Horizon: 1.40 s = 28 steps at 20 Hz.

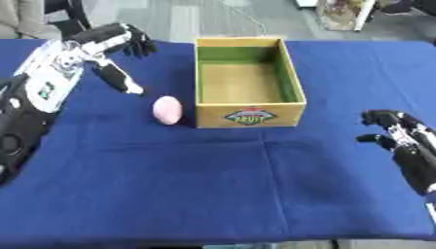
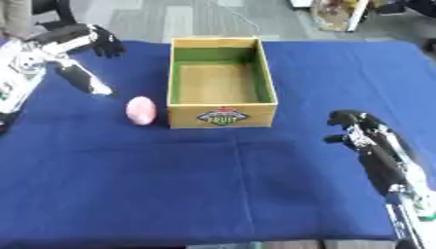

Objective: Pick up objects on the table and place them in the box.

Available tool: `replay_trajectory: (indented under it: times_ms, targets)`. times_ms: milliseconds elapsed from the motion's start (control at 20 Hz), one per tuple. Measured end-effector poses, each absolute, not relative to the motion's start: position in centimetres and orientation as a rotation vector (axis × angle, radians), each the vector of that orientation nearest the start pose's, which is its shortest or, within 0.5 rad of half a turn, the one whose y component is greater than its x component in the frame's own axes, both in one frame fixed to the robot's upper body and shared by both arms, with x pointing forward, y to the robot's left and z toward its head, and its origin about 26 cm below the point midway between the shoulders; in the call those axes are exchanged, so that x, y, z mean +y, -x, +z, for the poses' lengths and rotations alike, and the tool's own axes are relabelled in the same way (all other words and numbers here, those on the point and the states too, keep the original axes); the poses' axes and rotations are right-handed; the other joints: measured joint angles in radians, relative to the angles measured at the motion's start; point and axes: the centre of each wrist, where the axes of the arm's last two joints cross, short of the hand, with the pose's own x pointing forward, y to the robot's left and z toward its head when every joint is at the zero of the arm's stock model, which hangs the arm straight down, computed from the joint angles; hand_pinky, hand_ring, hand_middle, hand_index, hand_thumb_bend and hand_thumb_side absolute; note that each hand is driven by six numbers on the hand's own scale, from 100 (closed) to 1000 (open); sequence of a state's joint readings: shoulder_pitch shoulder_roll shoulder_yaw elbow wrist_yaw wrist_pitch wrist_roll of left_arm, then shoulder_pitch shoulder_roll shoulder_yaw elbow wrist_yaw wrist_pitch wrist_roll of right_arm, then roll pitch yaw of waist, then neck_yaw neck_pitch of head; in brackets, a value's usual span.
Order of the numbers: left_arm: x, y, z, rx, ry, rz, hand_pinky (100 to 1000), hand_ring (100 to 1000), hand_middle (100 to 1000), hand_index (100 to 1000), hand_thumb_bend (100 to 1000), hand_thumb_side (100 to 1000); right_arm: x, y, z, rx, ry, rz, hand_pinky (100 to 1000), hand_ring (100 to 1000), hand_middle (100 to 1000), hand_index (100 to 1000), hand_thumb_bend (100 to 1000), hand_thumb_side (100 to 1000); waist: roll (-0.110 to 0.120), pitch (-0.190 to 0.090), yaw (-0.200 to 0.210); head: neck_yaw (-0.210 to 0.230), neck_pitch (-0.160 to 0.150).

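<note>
Pink egg-shaped object lies beside the box, below the left hand.

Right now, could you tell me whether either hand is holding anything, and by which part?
Nothing is held. The left hand is open above the cloth, apart from the pink egg; the right hand holds nothing either.

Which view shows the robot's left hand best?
The left eye view: the whole left hand shows there, fingers spread above the blue table, near the pink egg. The right eye view shows it at the picture's left edge, partly cut off.
</note>
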<state>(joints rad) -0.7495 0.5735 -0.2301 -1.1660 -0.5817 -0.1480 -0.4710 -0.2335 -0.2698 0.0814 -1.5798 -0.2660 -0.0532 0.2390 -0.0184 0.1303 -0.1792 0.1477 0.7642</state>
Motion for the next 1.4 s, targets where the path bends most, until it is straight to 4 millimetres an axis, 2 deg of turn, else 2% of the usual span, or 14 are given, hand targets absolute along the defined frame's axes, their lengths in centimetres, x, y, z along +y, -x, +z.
replay_trajectory:
  times_ms: [100, 150, 200, 500, 900, 1200, 1400]
  targets:
    - [30.3, -44.0, 17.0, -1.422, -0.602, -1.474, 666, 650, 609, 759, 667, 177, -26.4, -33.3, 6.8, -1.806, -0.292, 0.357, 647, 932, 619, 734, 100, 476, 0.000, 0.000, -0.001, 0.000, 0.000]
    - [30.2, -44.0, 16.7, -1.418, -0.586, -1.476, 667, 651, 609, 759, 720, 171, -26.4, -33.3, 6.8, -1.806, -0.292, 0.357, 647, 932, 619, 734, 100, 474, 0.000, 0.000, -0.002, 0.001, 0.000]
    - [30.0, -44.1, 16.4, -1.413, -0.571, -1.479, 667, 652, 612, 759, 674, 185, -26.4, -33.3, 6.8, -1.806, -0.292, 0.357, 647, 932, 619, 734, 100, 476, 0.000, 0.000, -0.003, 0.001, 0.000]
    - [29.5, -44.3, 15.4, -1.377, -0.510, -1.510, 673, 669, 645, 776, 689, 191, -26.4, -33.3, 6.8, -1.806, -0.294, 0.359, 647, 933, 619, 734, 100, 476, -0.001, 0.000, -0.006, 0.004, 0.000]
    - [28.9, -44.4, 14.2, -1.341, -0.515, -1.539, 687, 690, 672, 784, 696, 168, -26.4, -33.3, 6.8, -1.808, -0.297, 0.363, 647, 933, 619, 734, 100, 474, -0.005, 0.000, -0.007, 0.008, 0.000]
    - [28.9, -44.4, 13.4, -1.312, -0.539, -1.554, 658, 647, 629, 766, 667, 105, -26.3, -33.3, 6.8, -1.806, -0.299, 0.366, 647, 933, 619, 734, 100, 474, -0.008, 0.001, -0.011, 0.009, 0.000]
    - [29.0, -44.4, 13.0, -1.294, -0.550, -1.561, 622, 600, 583, 731, 614, 109, -26.2, -33.3, 6.8, -1.806, -0.300, 0.366, 647, 933, 619, 733, 100, 474, -0.008, 0.002, -0.012, 0.009, 0.000]
